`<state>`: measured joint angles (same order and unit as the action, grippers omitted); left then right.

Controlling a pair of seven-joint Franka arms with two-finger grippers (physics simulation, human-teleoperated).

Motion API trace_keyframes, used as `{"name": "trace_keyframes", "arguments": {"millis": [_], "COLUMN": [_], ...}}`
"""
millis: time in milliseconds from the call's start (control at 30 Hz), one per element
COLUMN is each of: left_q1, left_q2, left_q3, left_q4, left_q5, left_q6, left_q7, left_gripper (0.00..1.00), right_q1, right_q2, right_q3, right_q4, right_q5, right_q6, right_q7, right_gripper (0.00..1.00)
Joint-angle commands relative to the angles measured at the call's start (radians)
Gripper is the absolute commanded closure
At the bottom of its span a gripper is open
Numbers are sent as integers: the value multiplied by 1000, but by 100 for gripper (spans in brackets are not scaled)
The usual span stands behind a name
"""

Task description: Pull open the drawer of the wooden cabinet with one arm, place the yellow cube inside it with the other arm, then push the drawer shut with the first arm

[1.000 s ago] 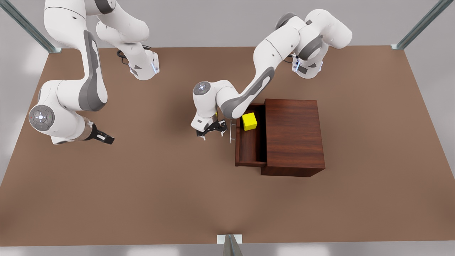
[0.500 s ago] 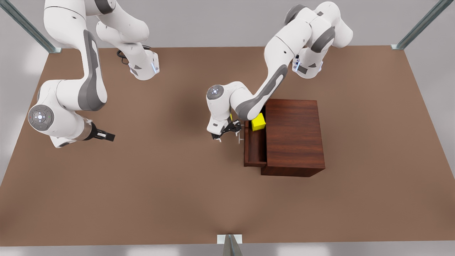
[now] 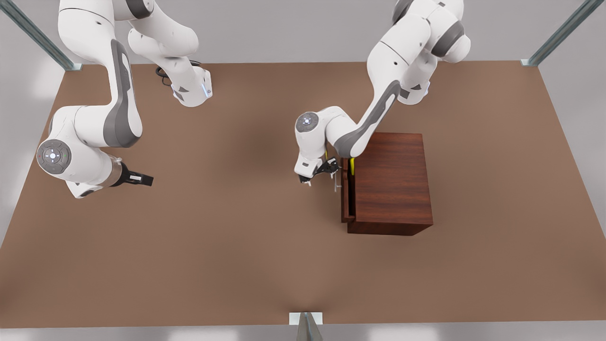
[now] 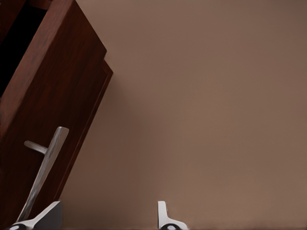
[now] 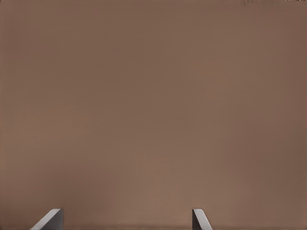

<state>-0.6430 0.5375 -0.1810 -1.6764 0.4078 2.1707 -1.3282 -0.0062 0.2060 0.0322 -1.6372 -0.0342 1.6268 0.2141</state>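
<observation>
The wooden cabinet (image 3: 392,182) stands right of centre on the table. Its drawer (image 3: 345,196) sticks out only a little toward the front view's left, and a thin sliver of the yellow cube (image 3: 352,166) shows in the gap. My left gripper (image 3: 321,173) is open, right against the silver bar handle (image 3: 336,182). In the left wrist view the handle (image 4: 45,167) lies beside one fingertip (image 4: 48,214) on the drawer front (image 4: 57,96). My right gripper (image 3: 142,179) waits open over bare table at the front view's left, its fingertips (image 5: 50,218) wide apart.
The brown table (image 3: 227,246) stretches wide around the cabinet. Both arm bases stand at the far edge, with metal frame posts (image 3: 558,33) at the corners and one bracket (image 3: 306,319) at the near edge.
My left gripper has moved toward the cabinet with the handle ahead of it, and the drawer has slid almost fully in. The cube has gone mostly under the cabinet top. The right arm barely moved.
</observation>
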Motion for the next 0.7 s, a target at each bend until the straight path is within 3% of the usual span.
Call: {"name": "trace_keyframes", "arguments": {"millis": [0, 533, 600, 633, 667], "left_q1": [9, 72, 75, 75, 98], "left_q2": [-21, -73, -97, -90, -96], "left_q3": [0, 1, 9, 9, 11], "left_q4": [-26, -108, -2, 239, 306], "left_q5": [-12, -12, -145, -182, -196], "left_q6": [11, 3, -85, -374, -433], "left_q7": [110, 176, 167, 175, 181], "left_gripper": [0, 0, 0, 0, 0], "right_q1": [0, -3, -3, -3, -3], "right_q2": [4, 7, 7, 7, 7], "right_q3": [0, 0, -2, -2, -2], "right_q4": [7, 25, 25, 25, 25], "right_q5": [2, 0, 0, 0, 0], "right_q6": [-4, -19, -24, -25, -25], "right_q7": [-58, -61, -61, -61, -61], "right_gripper": [0, 0, 0, 0, 0]}}
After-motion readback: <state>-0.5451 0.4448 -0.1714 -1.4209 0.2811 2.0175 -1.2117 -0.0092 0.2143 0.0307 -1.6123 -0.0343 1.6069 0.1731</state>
